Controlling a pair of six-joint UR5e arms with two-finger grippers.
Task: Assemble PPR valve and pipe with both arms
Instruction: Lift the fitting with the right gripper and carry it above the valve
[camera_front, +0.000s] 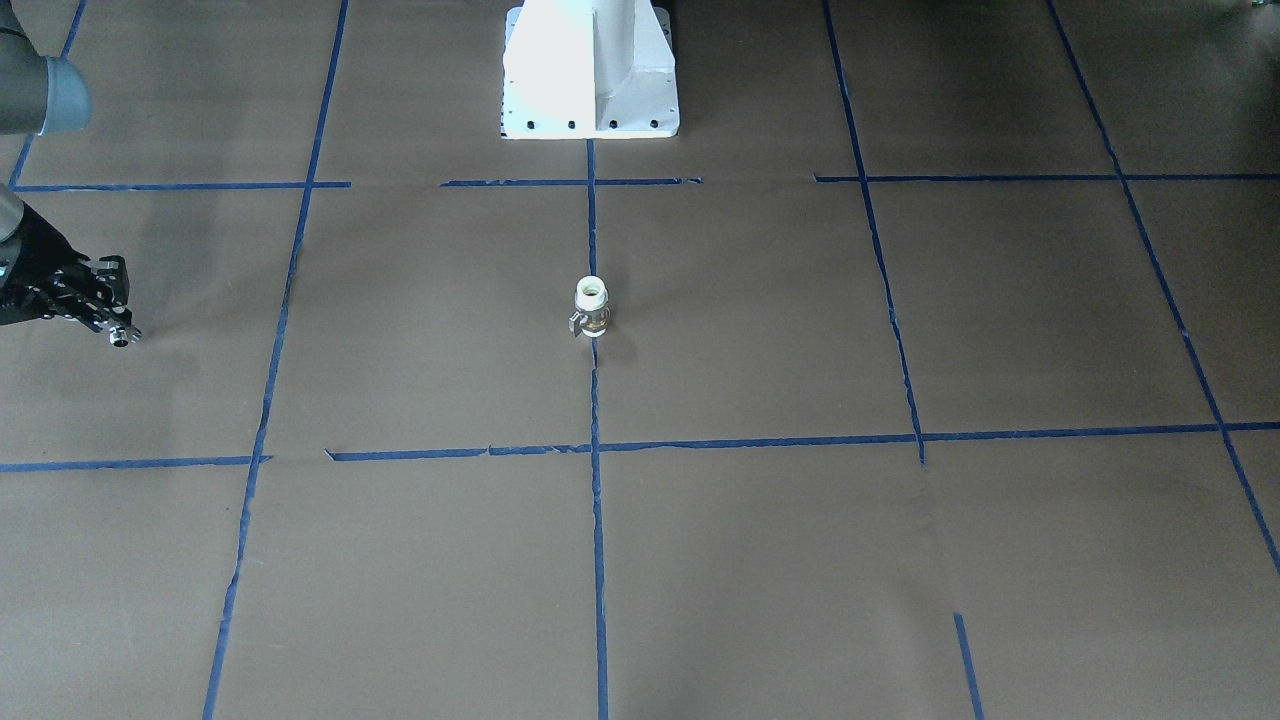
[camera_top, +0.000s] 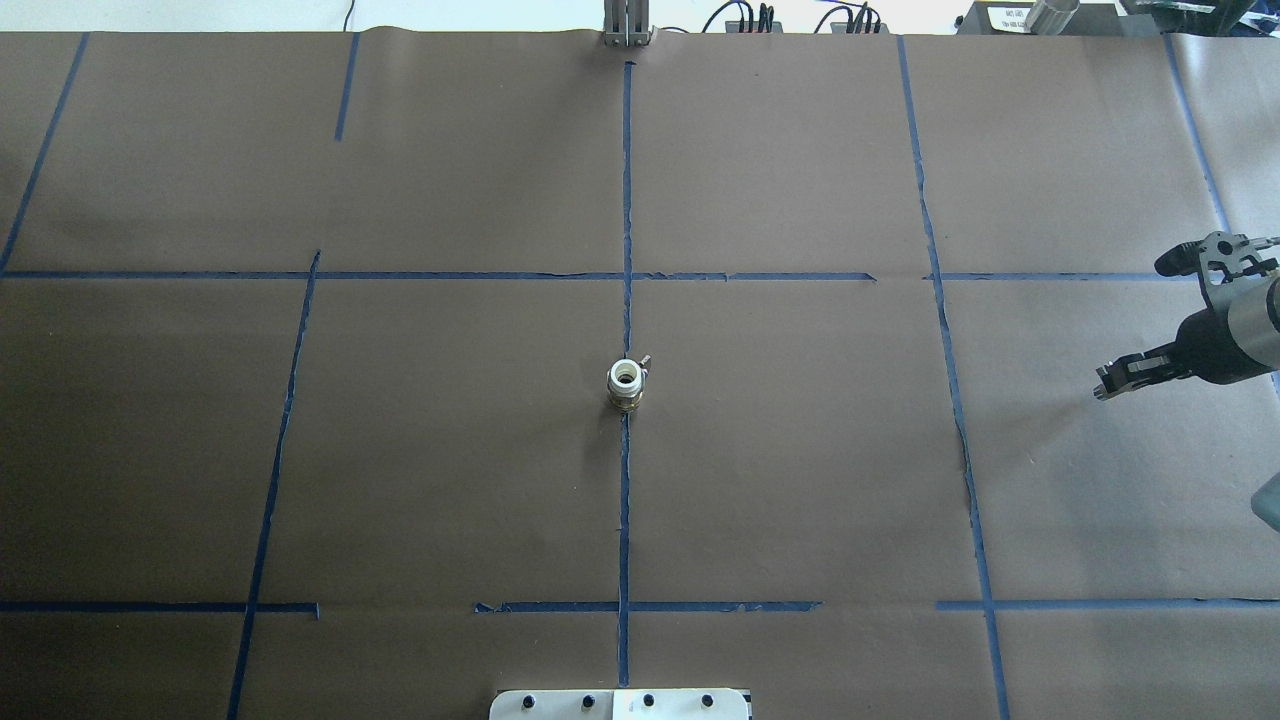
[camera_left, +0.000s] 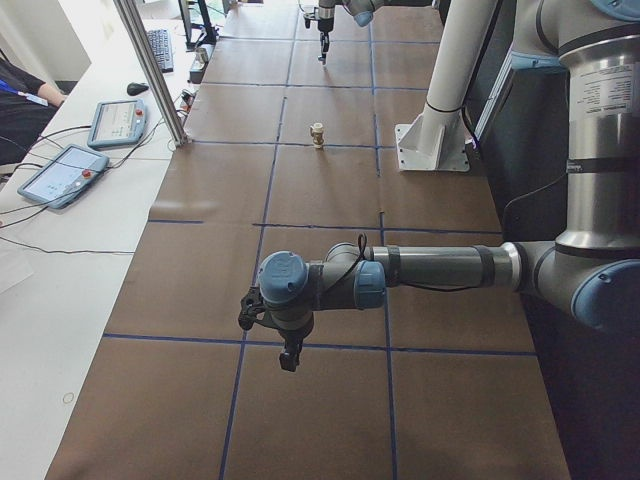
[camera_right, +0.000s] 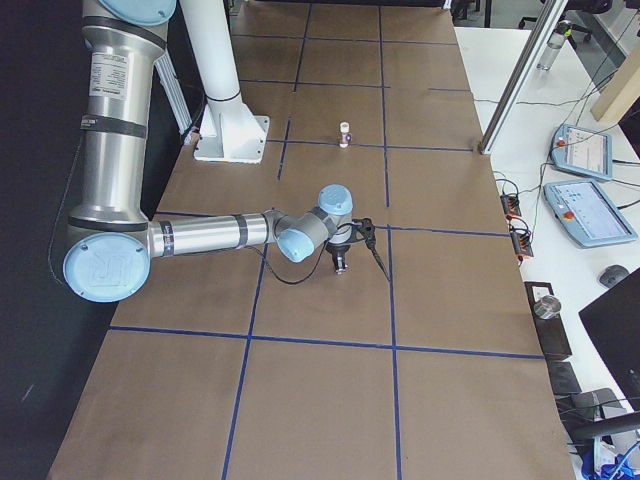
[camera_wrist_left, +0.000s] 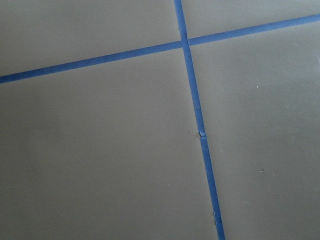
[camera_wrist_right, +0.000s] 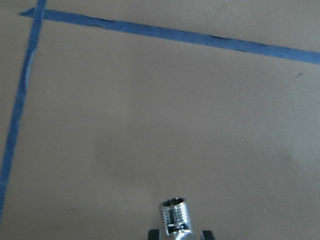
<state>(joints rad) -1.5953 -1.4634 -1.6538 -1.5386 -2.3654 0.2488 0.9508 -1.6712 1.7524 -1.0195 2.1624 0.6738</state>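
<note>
The PPR valve (camera_front: 591, 308) stands upright on the centre tape line, white with a brass band and a small side lever; it also shows in the overhead view (camera_top: 626, 383). My right gripper (camera_front: 115, 328) is far from it, on my right, low over the paper. It is shut on the pipe (camera_wrist_right: 175, 216), a shiny chrome threaded fitting that sticks out past the fingertips (camera_wrist_right: 153, 233). My left gripper (camera_left: 288, 358) hangs over the table's other side and points down; I cannot tell whether it is open or shut. It is out of the overhead view.
Brown paper with blue tape grid lines (camera_top: 626, 500) covers the table. The white robot base (camera_front: 590, 70) stands behind the valve. Tablets (camera_left: 65, 172) and cables lie on the white side bench, and a metal post (camera_left: 150, 70) stands at the table's edge.
</note>
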